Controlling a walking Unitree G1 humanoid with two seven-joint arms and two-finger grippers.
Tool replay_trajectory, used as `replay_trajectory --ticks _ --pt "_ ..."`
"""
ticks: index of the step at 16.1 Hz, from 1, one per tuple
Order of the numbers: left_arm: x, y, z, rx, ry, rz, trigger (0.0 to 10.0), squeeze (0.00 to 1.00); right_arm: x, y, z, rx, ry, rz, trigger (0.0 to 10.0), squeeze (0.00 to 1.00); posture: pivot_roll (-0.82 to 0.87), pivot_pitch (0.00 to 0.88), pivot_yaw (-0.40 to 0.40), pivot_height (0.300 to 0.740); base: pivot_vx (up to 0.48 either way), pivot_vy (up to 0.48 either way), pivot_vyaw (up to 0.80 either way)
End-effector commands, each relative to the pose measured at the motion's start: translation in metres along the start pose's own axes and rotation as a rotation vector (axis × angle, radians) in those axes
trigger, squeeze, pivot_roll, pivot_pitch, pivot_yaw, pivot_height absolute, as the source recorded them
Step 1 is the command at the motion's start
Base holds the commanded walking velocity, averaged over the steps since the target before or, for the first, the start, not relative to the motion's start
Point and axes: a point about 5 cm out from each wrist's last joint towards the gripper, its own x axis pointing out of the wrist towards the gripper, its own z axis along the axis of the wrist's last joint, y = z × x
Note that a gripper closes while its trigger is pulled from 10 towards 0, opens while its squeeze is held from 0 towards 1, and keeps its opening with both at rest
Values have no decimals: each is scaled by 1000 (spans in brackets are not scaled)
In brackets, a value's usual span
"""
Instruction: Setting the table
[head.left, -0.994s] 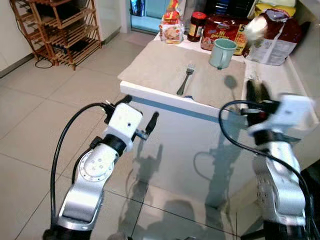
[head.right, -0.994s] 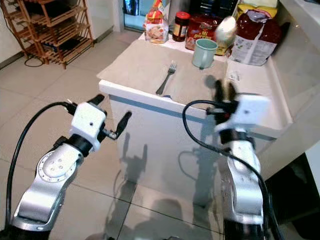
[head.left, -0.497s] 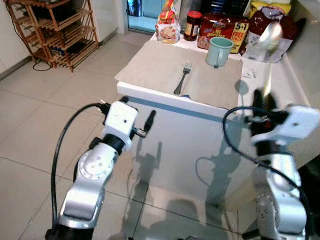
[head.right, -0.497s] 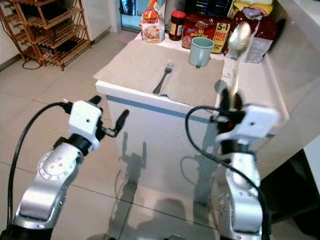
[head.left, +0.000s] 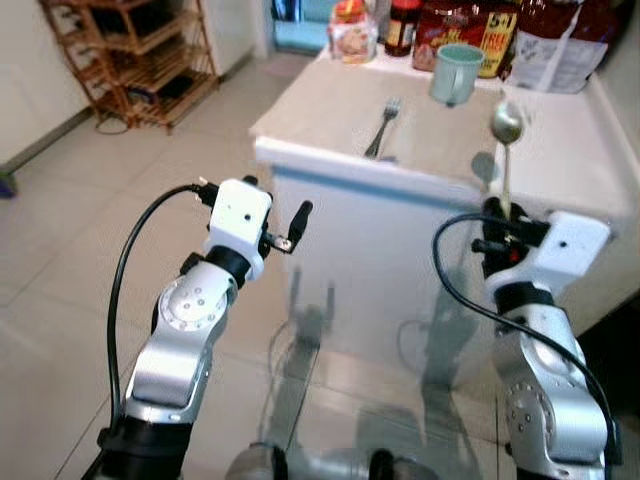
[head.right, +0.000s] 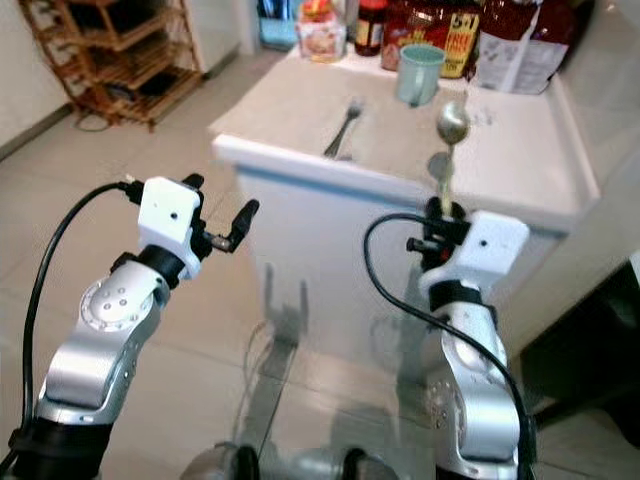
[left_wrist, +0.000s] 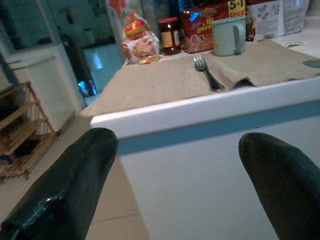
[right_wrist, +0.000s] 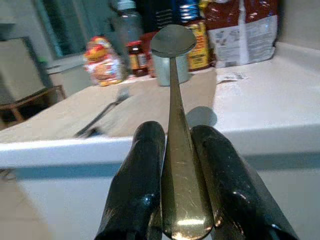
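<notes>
Gripping a long gold-toned metal spoon (right_wrist: 175, 150) between its black fingers, the right gripper (right_wrist: 177, 175) holds it pointing forward before the white counter (head.left: 560, 150). The left gripper (left_wrist: 175, 170) hangs spread and empty beside that counter's beige cloth placemat (head.left: 420, 110) with its silver fork (head.left: 382, 126).

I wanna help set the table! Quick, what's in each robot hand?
Left gripper: open, holding nothing.
Right gripper: shut on the spoon.

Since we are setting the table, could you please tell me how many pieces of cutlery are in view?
2: a silver metal fork lying on the beige placemat, and a gold-toned metal spoon held pointing forward in the right gripper.
</notes>
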Motion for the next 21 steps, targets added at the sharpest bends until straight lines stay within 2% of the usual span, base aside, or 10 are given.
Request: replay_trajectory --ticks 1,4,6,9,15,21 --pt "0 -1 -1 17 10 -9 10000 0 2 0 8 -15 -19 14 10000 0 28 33 7 740 0 0 0" --pt "2 3 -2 11 10 47 10000 0 12 3 6 -68 27 68 10000 0 4 46 -34 740 0 0 0" --pt "1 5 -4 18 16 88 10000 0 16 5 5 -115 47 85 10000 0 -15 51 -32 740 0 0 0" --pt "2 5 -3 23 18 93 10000 0 14 1 6 -111 54 69 10000 0 -21 53 -8 740 0 -376 0" --pt "2 6 -3 27 19 94 10000 0 12 6 5 -112 63 84 10000 0 -20 48 -7 740 0 -407 0" --pt "7 5 -3 25 25 89 10000 0 18 5 1 -139 82 94 10000 0 6 32 -3 740 0 -408 0"
